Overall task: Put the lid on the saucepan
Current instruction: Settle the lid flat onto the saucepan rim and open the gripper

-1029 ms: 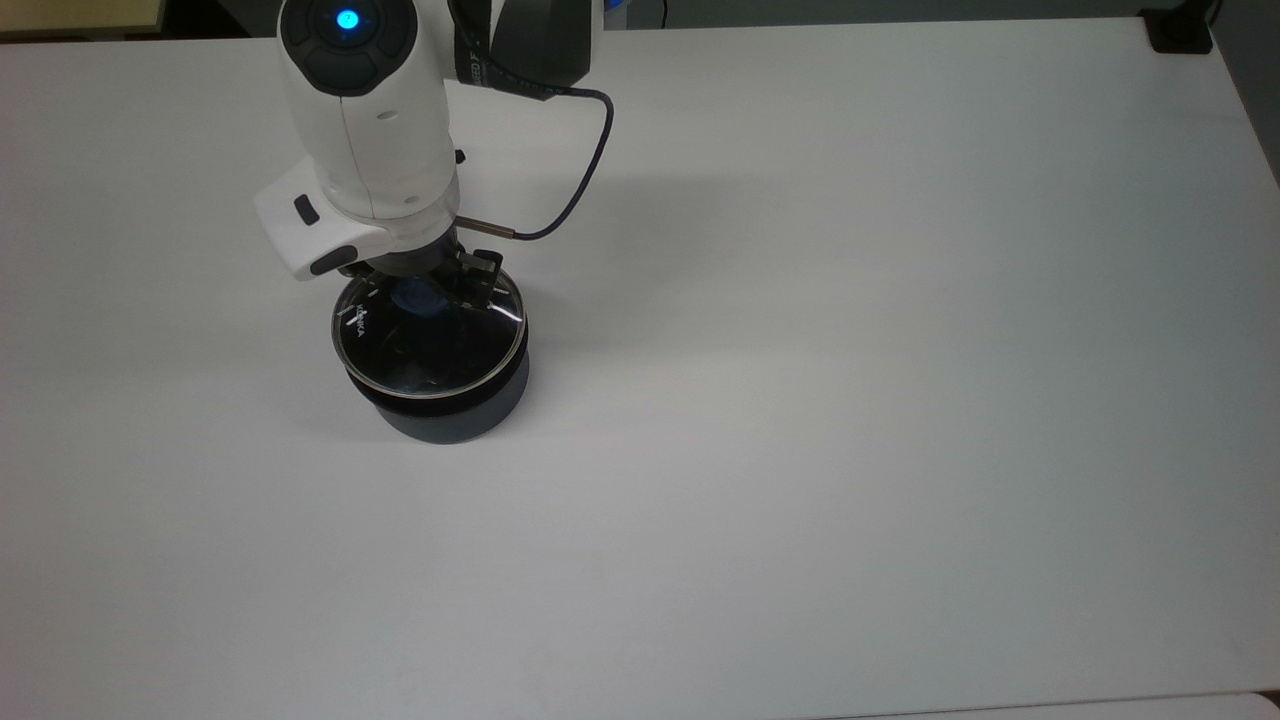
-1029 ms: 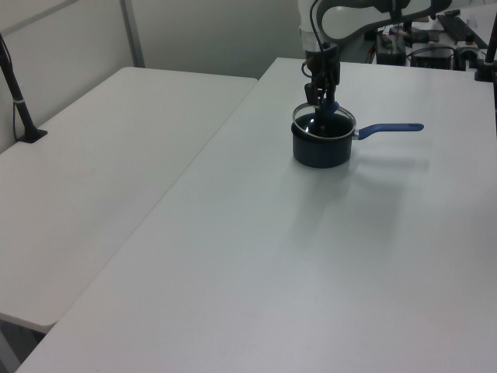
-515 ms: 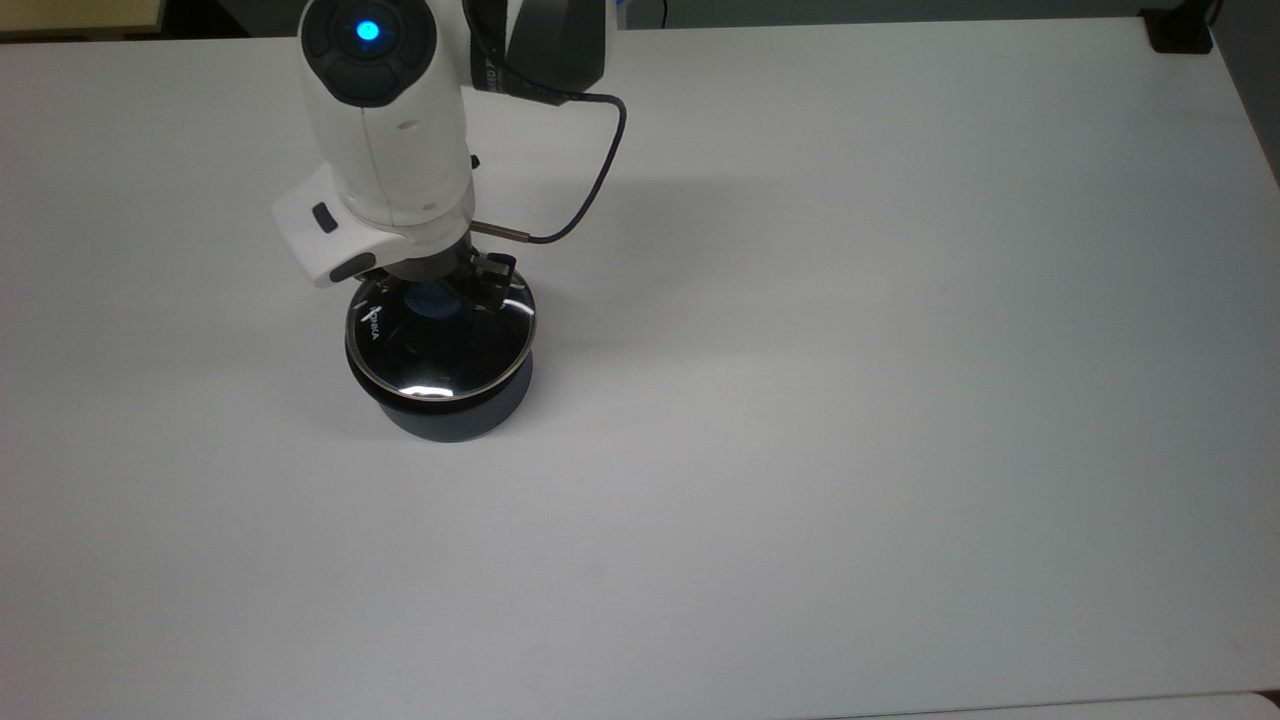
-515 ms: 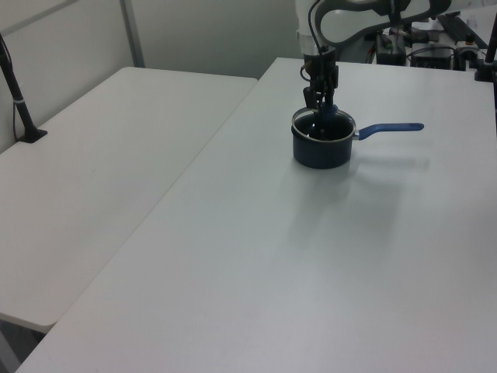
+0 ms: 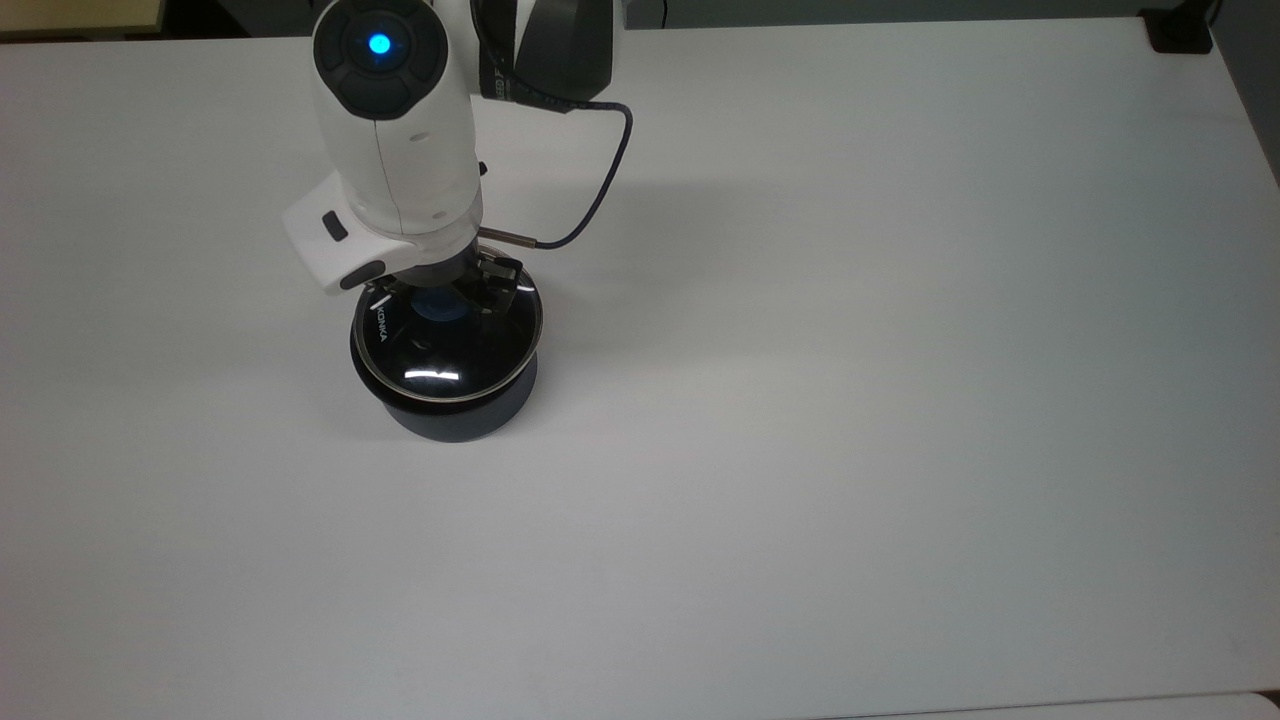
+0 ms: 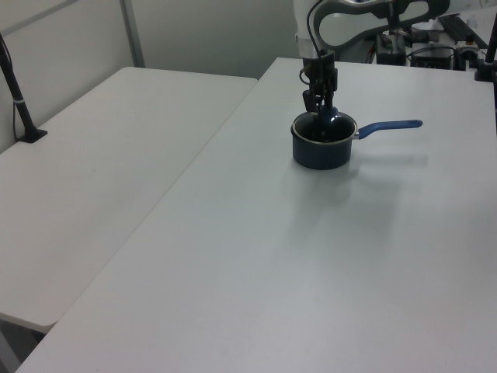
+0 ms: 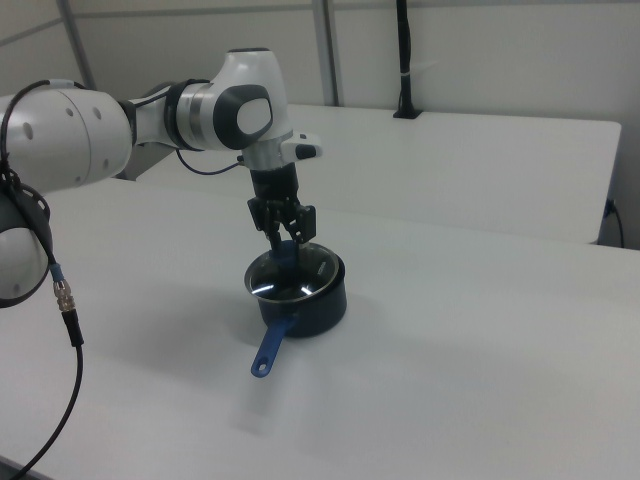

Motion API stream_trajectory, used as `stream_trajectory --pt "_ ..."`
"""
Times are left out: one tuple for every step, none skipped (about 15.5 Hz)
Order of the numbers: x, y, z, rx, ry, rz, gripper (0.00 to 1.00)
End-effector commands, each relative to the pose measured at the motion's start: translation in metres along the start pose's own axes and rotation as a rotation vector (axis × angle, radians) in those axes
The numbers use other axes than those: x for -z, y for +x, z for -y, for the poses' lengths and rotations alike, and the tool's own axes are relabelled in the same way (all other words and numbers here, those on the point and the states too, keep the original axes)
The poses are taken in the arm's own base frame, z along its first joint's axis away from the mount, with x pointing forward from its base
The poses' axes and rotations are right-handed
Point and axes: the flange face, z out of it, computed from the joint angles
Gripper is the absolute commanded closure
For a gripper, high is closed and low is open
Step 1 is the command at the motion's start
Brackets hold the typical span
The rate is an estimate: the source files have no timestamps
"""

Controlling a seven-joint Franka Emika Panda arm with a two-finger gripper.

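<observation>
1. Nearest me in the right view, I see the long straight blue handle (image 7: 271,347) of the small round dark navy saucepan (image 7: 318,300), pointing toward the lower left of the frame.
2. The saucepan stands on the white table (image 5: 850,400), left of centre in the top view, in the upper half.
3. The round clear glass lid with a metal rim (image 5: 447,345) lies on the saucepan's mouth; in the left view it looks level with the rim (image 6: 324,127).
4. I read white "KONKA" lettering (image 5: 381,322) on the lid's left side in the top view.
5. The black two-finger gripper (image 5: 448,300) reaches straight down, its fingers (image 7: 300,228) on either side of the lid's blue centre knob (image 5: 441,307); I cannot tell whether they clench it.
6. Behind, the white arm (image 7: 150,115) leaves the right view at its left edge.
</observation>
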Motion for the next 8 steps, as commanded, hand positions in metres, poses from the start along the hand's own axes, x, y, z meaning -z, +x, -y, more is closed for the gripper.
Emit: stream_trajectory --pt "0.0007 -0.0015 0.0042 -0.002 0.009 0.002 0.43" --pt "-0.0048 -0.0001 0.005 -0.001 0.007 0.009 0.43" --pt "-0.0072 0.0007 0.0054 -0.002 0.007 0.012 0.43" --pt "-0.0079 0.0015 0.0056 -0.002 0.007 0.012 0.42" --pt "-0.0081 0.002 0.0057 -0.002 0.007 0.011 0.42" --pt "-0.0077 0.0025 0.0058 -0.002 0.007 0.006 0.42" --pt "-0.0068 0.0043 0.0061 -0.002 0.01 -0.01 0.42" --pt "-0.0059 0.006 0.0064 -0.008 0.012 -0.027 0.42"
